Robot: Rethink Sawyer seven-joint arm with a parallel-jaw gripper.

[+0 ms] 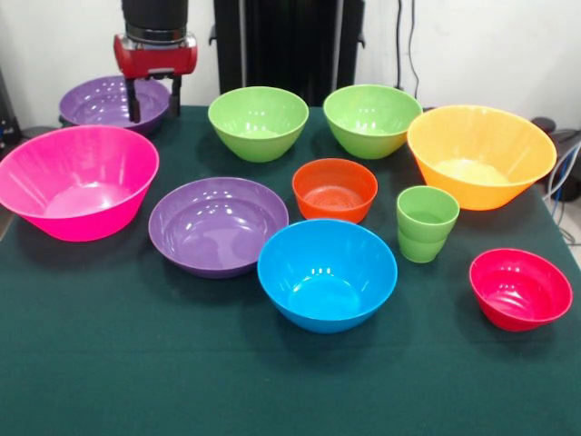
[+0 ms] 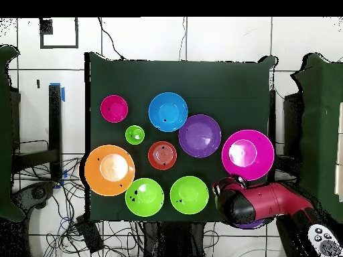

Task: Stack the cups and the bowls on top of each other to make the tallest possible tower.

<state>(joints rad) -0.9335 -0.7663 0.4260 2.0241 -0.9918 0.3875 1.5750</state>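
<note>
My gripper [image 1: 154,102] hangs open and empty at the far left, over the right rim of a shallow purple bowl [image 1: 100,100]. One finger [image 1: 134,102] is over the bowl's inside, the other just outside the rim. The cups [image 1: 427,222] look like two lime-green tumblers nested, right of centre [image 2: 134,135]. Other bowls stand separately: large hot-pink [image 1: 77,182], purple [image 1: 218,224], blue [image 1: 327,272], small orange [image 1: 334,189], two lime-green [image 1: 258,123] [image 1: 372,120], large yellow-orange [image 1: 481,154], small red-pink [image 1: 520,288]. In the overhead view the arm [image 2: 261,204] hides the gripper and most of the far purple bowl.
Everything stands on a dark green cloth [image 1: 118,354] with open cloth along its near side. Cables lie off the table's right edge [image 1: 563,182]. In the overhead view, cables and a controller [image 2: 321,237] lie on the floor near the base.
</note>
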